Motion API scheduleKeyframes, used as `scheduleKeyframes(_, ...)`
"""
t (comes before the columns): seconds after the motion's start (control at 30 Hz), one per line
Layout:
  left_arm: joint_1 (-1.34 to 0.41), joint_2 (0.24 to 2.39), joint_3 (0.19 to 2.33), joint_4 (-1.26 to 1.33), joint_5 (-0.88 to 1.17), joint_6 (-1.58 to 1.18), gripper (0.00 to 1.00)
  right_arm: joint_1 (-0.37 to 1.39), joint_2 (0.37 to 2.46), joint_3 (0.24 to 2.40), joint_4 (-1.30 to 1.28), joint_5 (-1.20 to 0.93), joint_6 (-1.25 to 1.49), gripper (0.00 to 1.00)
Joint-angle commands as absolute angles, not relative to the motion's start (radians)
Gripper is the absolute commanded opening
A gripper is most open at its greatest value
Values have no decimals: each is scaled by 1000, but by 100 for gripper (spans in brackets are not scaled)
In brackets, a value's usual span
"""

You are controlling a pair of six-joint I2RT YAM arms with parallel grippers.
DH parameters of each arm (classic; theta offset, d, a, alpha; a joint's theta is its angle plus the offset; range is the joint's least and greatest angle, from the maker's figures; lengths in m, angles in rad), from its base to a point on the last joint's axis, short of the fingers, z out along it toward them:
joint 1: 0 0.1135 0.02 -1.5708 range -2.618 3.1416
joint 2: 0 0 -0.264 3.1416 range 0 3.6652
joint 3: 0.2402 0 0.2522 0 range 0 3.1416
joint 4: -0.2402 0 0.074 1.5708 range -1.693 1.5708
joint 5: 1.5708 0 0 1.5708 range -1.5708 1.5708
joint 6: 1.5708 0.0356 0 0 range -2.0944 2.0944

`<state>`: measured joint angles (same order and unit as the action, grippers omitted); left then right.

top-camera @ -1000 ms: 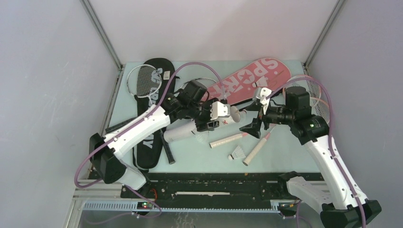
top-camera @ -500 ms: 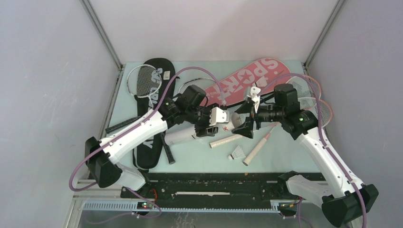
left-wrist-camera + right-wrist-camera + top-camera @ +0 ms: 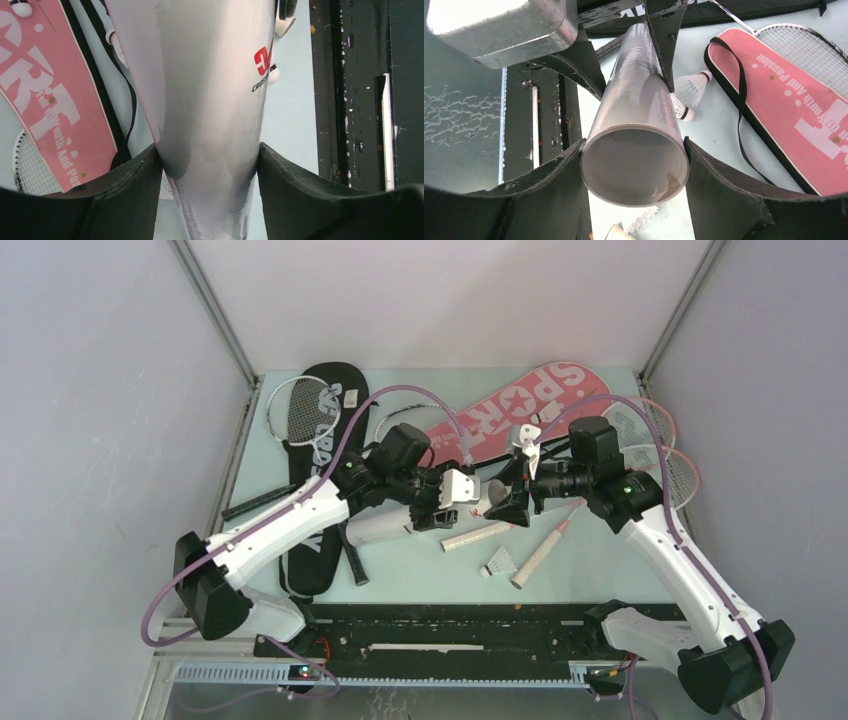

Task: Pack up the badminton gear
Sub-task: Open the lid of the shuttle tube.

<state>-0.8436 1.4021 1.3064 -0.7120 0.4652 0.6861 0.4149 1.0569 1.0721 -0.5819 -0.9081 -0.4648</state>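
The long white tube lies slanted over the table's middle, and my left gripper is shut on it partway along. In the left wrist view both fingers press the tube around the left gripper. My right gripper is at the tube's far end. In the right wrist view the right gripper has both fingers against the rim of the tube, whose open end faces the camera. One shuttlecock lies near the front. Two shuttlecocks rest beside the tube.
The pink SPORT cover lies at the back with its black strap trailing. The black cover lies at left, a white-framed racket on it. Pink rackets sit at right, their handles pointing forward. The metal rail runs along the front.
My right gripper has travelled left to the tube's open end and narrowed its jaws around it. The left arm with the tube has shifted slightly toward the front.
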Motion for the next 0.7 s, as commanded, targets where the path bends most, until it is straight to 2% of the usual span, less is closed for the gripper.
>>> scheduleKeyframes(0.0,-848,1319,1229,-617,441,686,48,416,1033,1068,-539,-848,-422,47)
scheduleKeyframes(0.17,-816,1251,1121,-525,396,679,72,400,1023,1069,-504,-861,-352,43)
scheduleKeyframes(0.23,-791,1228,1081,-480,413,665,93,388,1026,1069,-501,-874,-330,42)
scheduleKeyframes(0.27,-780,1217,1058,-459,421,665,99,381,1029,1069,-499,-883,-319,41)
scheduleKeyframes(0.5,-772,1212,942,-289,428,694,100,369,1043,1069,-496,-916,-290,40)
scheduleKeyframes(0.67,-772,1283,962,-252,443,711,100,365,1046,1068,-500,-933,-286,40)
